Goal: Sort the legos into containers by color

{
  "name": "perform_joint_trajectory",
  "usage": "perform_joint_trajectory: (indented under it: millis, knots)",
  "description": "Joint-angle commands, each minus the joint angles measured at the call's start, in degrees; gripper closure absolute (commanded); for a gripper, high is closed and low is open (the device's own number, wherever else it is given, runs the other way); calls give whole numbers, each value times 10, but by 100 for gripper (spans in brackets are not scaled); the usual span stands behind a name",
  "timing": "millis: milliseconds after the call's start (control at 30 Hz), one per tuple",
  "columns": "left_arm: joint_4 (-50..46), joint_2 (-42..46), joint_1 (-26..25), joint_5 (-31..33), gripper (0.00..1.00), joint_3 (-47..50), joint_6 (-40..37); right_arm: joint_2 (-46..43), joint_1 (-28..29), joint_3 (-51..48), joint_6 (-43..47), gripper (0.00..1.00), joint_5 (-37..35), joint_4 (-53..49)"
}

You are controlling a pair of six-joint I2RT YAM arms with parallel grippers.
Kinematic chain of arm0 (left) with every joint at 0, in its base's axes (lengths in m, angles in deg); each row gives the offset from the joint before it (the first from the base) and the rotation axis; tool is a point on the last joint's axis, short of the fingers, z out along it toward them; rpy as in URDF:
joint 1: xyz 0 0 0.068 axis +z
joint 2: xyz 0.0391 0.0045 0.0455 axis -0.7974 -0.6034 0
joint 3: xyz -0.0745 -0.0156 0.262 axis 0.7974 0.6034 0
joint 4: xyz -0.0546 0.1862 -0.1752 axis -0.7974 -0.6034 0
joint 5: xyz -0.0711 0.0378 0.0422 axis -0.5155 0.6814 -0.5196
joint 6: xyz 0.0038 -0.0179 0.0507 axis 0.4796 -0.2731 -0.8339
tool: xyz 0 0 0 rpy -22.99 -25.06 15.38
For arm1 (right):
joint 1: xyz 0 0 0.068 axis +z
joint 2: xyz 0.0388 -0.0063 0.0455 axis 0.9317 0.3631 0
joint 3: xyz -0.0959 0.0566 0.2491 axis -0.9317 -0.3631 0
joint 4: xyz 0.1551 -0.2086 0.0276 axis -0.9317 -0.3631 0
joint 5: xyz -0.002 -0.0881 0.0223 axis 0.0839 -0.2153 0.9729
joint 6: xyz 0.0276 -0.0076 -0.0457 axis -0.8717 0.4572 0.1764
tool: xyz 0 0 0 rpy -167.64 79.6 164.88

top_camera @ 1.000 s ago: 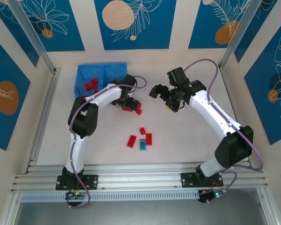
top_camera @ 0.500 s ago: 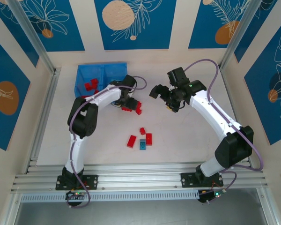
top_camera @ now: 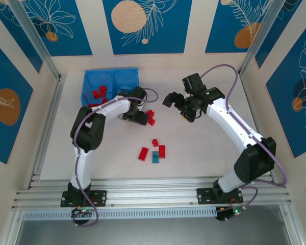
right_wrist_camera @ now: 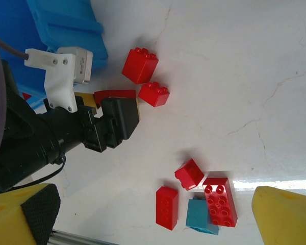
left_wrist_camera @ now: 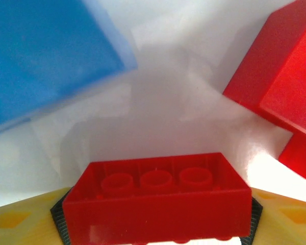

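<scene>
Red plastic sits between my left fingers: my left gripper is closing on a red brick. The black pads are closing in on its two short ends, and its hollow side with three round tubes faces the wrist camera. Beyond it is the white table. A blurred corner of the blue tray shows at the upper left of that view, and a loose red pair lies close on the right; neither touches the brick between my fingers. From above, this gripper sits just off the tray's near right corner, and the tray's left compartment has several sorted red bricks in it. My right gripper hangs over the table to the right of the loose pair, fingers spread wide with nothing between them. Nearer my bases lies a small cluster, well apart from the tray: a long red brick, a small red brick, a studded red brick and one light blue brick. The blue one touches the studded red one beside it.
</scene>
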Motion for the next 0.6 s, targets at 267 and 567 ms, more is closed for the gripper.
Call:
perform_joint_trajectory:
  millis: [267,567]
  knots:
    - [20,4,6,0,39,34,-15,-10,-3,1,-1,2,0,-8]
    - [12,116,6,-23,42,52,-8,-11,14,14,14,2,-5,-4]
